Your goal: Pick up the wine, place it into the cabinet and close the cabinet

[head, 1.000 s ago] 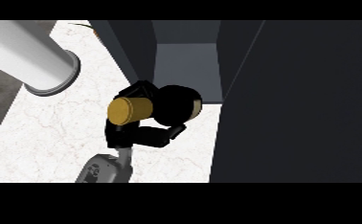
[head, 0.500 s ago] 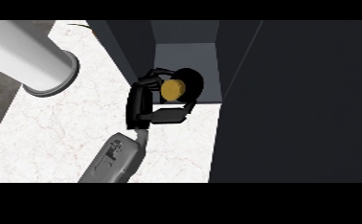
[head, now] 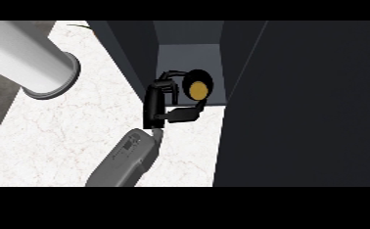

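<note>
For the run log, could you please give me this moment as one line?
stage: placing | left hand: curled round wine | wine: at cabinet opening | door: open | right hand: not in view

There is one view only, from the robot's head, looking steeply down and close on the pale counter top. The dark cabinet fills its right side; a forearm enters from below.

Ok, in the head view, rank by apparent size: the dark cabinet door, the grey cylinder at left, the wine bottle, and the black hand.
1. Dark cabinet door, by far largest.
2. Light grey cylinder.
3. Black hand.
4. Dark wine bottle with gold top; seen end-on and partly hidden by the hand, so its rank is unsure.
</note>
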Controlling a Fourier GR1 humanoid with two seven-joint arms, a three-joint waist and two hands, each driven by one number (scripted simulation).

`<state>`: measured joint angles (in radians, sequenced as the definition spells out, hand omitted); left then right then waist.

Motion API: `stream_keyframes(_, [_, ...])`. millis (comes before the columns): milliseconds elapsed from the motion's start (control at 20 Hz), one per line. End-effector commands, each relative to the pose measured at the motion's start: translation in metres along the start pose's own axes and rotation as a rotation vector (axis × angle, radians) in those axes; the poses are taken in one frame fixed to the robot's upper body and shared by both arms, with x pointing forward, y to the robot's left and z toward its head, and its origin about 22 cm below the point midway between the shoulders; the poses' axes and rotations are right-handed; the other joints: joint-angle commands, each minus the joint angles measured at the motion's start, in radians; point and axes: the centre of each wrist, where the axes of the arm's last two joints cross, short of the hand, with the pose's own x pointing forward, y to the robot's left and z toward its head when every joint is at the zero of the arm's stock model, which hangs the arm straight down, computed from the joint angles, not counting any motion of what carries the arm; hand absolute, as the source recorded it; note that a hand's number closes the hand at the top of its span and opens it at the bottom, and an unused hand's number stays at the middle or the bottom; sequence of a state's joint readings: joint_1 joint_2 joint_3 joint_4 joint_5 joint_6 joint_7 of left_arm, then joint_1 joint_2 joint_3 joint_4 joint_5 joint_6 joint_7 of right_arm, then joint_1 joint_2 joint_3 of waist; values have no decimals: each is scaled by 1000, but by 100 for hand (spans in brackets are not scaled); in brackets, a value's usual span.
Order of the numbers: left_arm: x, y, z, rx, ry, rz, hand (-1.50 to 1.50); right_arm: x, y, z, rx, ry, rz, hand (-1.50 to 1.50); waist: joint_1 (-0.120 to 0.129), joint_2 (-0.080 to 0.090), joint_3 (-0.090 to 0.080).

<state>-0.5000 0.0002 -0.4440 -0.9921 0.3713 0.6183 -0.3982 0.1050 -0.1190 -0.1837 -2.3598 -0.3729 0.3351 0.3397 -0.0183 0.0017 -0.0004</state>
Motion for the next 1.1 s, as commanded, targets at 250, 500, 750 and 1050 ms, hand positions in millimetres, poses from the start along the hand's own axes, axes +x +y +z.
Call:
stream_keyframes(250, [-8, -4, -30, 4, -13, 20, 150, 8, -12, 9, 17, -31, -56, -150, -9, 2, 0])
stream_keyframes(500, [1, -3, -53, -14, -25, 51, 150, 10, -13, 2, -3, -33, -56, -150, -4, 2, 0])
stream_keyframes(750, [12, -13, -72, -10, 25, 69, 150, 5, -5, -10, 17, -50, -54, -150, -18, 6, 0])
stream_keyframes(1050, [9, -8, -86, 34, 49, 25, 150, 0, -4, 7, 39, -42, -52, -150, -33, 9, 0])
